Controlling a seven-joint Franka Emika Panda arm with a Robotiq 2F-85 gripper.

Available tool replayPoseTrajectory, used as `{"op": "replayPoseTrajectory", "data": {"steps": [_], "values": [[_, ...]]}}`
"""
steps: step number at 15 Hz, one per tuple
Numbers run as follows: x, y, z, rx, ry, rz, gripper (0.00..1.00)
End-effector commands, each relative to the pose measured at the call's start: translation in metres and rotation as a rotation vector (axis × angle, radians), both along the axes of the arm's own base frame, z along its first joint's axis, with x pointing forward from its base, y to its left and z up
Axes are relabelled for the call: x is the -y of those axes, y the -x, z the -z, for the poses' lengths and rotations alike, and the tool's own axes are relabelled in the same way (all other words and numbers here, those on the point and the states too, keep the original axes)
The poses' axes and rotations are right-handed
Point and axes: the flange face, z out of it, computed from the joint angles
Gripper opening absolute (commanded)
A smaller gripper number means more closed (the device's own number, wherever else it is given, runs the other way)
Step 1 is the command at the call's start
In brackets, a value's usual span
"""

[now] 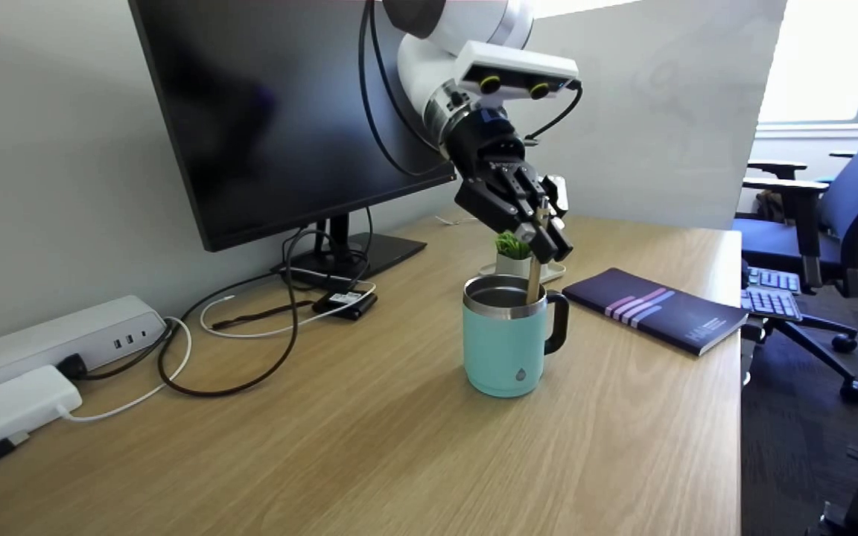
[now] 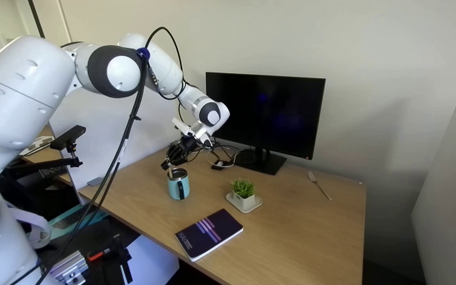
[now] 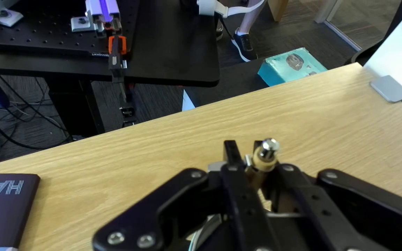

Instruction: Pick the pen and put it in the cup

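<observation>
Teal mug [image 1: 500,350] upright on tabletop [image 1: 369,447]; pen [image 1: 535,279] w/ lower end inside it, slightly tilted, upper part pinched betw. the jaws. White pot [image 2: 245,203] holds 1 green plant [image 2: 243,187]. Power strip [image 1: 68,336] vis. in an exterior view; only wrist view has a black shoe [image 3: 244,45].

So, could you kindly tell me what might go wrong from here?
The pen, held by the tool, dips into the teal mug near one side, so a sideways shift could push the mug. The tool hangs just above the mug; going lower might bump it. How deep the pen reaches is hidden, so on release it could drop with a knock.
</observation>
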Motion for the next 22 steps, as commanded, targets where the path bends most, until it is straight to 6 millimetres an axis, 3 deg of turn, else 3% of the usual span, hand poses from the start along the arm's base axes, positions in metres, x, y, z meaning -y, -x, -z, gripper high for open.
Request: {"op": "replayPoseTrajectory", "data": {"steps": [1,10,13,14,16,22], "values": [[-0.003,-0.004,-0.001,0.024,-0.029,-0.036,0.04],[0.015,-0.011,0.033,0.08,-0.059,-0.114,0.04],[0.015,-0.011,0.036,0.09,-0.063,-0.124,0.04],[0.015,-0.011,0.035,0.092,-0.063,-0.13,0.41],[0.014,-0.012,0.033,0.095,-0.064,-0.139,0.47],[0.012,-0.018,0.017,0.109,-0.04,-0.143,0.9]]}}
